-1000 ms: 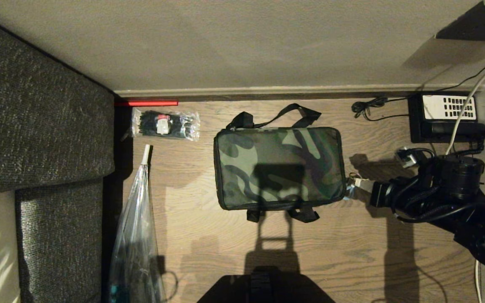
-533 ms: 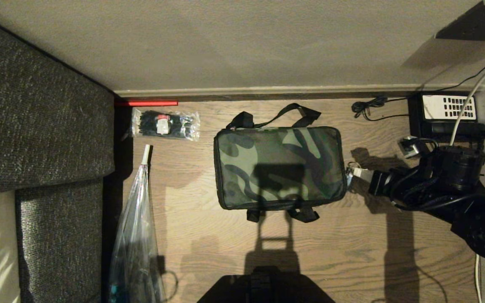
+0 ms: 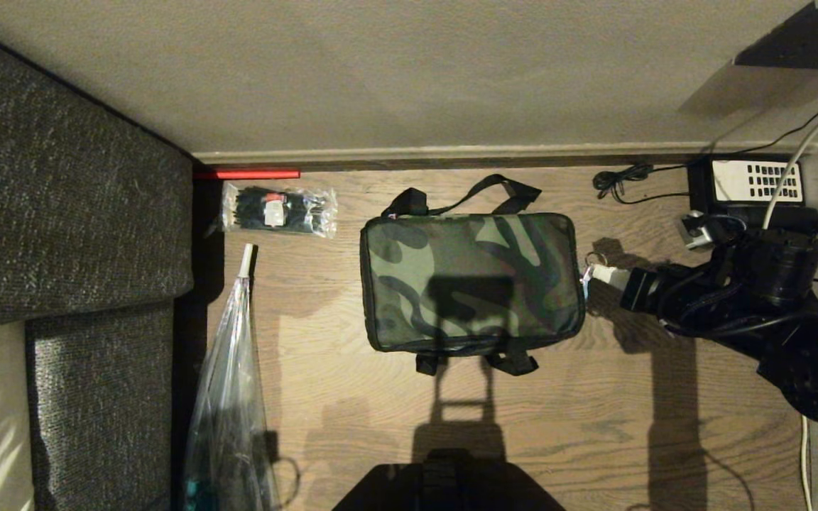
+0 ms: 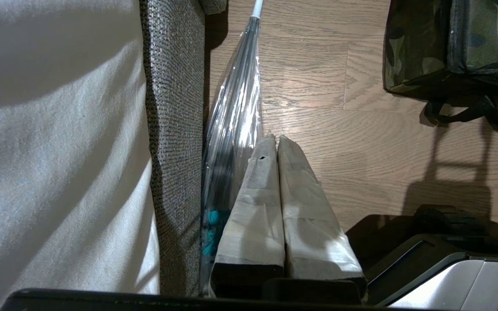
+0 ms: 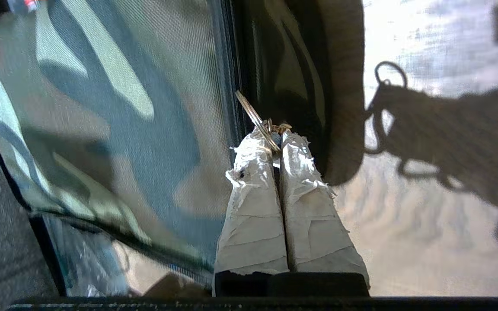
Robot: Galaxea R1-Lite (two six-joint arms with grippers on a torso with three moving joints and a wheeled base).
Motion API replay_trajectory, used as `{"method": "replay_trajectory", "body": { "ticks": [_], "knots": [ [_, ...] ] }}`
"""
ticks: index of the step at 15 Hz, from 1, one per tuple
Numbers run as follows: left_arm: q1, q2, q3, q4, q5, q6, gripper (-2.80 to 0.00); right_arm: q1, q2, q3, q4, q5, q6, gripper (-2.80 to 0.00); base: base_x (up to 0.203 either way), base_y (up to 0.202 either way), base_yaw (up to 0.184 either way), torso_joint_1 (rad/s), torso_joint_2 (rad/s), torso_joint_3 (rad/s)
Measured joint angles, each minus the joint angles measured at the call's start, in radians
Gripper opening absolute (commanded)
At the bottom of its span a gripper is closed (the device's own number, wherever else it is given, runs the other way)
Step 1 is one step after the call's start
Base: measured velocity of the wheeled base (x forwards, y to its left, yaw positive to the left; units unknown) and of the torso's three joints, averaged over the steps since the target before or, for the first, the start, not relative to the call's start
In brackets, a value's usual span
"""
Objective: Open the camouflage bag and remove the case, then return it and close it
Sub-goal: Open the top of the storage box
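Camouflage fabric in green and dark patches covers the boxy soft camouflage bag (image 3: 471, 282), which lies flat on the wooden floor (image 3: 593, 426) near the wall, its lid down and its black straps poking out at the far and near edges. Over the last second the right gripper (image 3: 591, 275) has slid along the bag's right-hand edge toward the wall, while the bag itself has not shifted. In the right wrist view its taped fingers (image 5: 253, 190) are pinched together on a thin metal ring (image 5: 255, 119) at the zipper line, so the zipper is probably being drawn along that side. Opening is thus only under way, and nothing has been lifted yet.

The flat black hard case is nowhere to be seen; presumably it is inside the closed bag. How far the zipper has parted is hard to make out, since the seam is dark and partly behind the fingers. The left gripper (image 4: 277, 142) hangs parked beside the grey sofa (image 4: 171, 129), fingers pressed together on nothing, just above a clear plastic umbrella (image 4: 231, 129). A clear packet of black zip ties (image 3: 277, 209) and a black telephone (image 3: 750, 191) lie by the wall, the telephone partly hidden by the right arm.
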Motion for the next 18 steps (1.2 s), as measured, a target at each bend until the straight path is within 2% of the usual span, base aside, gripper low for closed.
{"method": "replay_trajectory", "body": {
  "ticks": [7, 11, 18],
  "knots": [
    [0.000, 0.000, 0.000, 0.000, 0.001, 0.000, -2.80, 0.003, 0.078, -0.109, -0.024, 0.002, 0.000, -2.80, 0.000, 0.000, 0.000, 0.000, 0.00, 0.000],
    [0.000, 0.000, 0.000, 0.000, 0.000, 0.000, -2.80, 0.004, 0.127, -0.217, -0.024, 0.003, -0.001, -2.80, 0.000, 0.000, 0.000, 0.000, 0.00, 0.000],
    [0.000, 0.000, 0.000, 0.000, 0.000, 0.000, -2.80, 0.004, 0.126, -0.263, -0.010, 0.040, 0.000, -2.80, 0.000, 0.000, 0.000, 0.000, 0.00, 0.000]
  ]
}}
